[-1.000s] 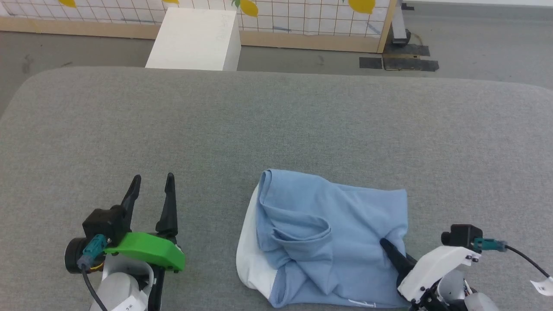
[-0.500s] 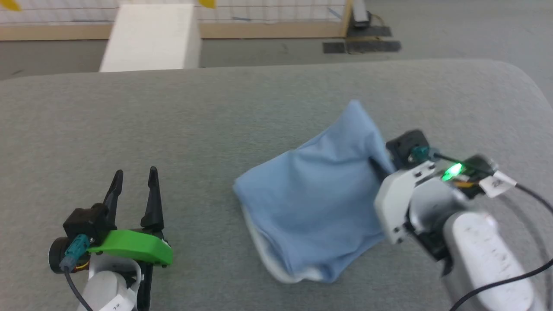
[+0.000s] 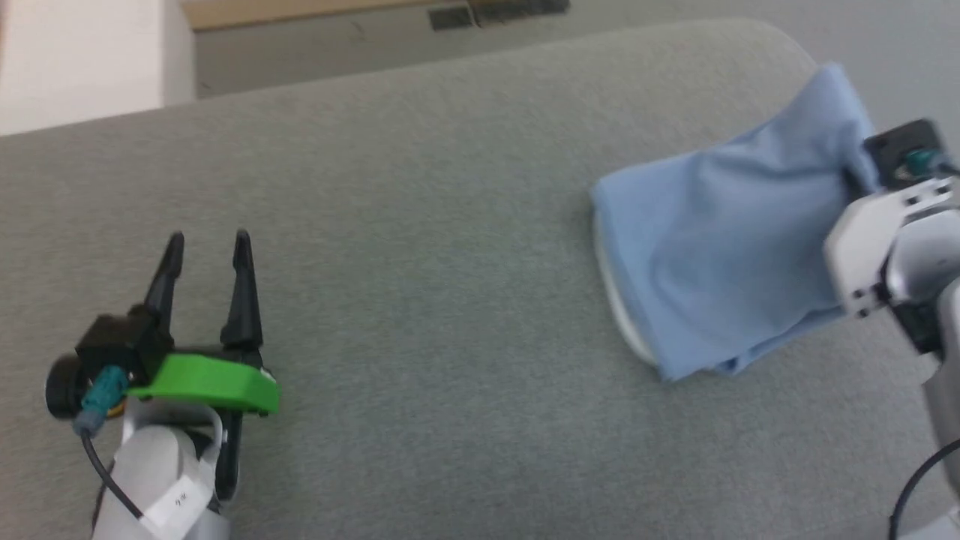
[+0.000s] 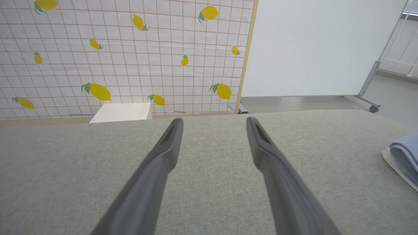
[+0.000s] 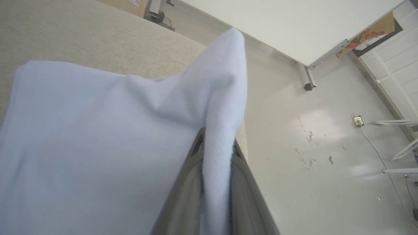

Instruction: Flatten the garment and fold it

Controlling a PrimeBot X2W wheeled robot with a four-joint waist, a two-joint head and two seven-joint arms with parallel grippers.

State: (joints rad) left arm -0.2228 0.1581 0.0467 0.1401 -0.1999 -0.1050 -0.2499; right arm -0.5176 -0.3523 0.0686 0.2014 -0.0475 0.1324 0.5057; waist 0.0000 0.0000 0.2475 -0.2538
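Two hands, one garment. The right hand [image 5: 216,145] is clamped on a fold of the light blue garment [image 3: 720,247], holding that edge up off the grey bench [image 3: 450,225] near its right end. A second ago it lay crumpled flat. The left hand [image 3: 204,251] hangs spread and empty, unchanged.

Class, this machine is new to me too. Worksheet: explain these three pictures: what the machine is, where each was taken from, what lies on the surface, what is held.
It is a two-armed robot. One picture looks down from its head; the other two look along each wrist's two dark fingers. On the grey fabric-covered surface lies a light blue soft-knit garment, folded in layers. The right gripper is shut on a raised fold of it. The left gripper stands open, holding nothing, above bare grey fabric.
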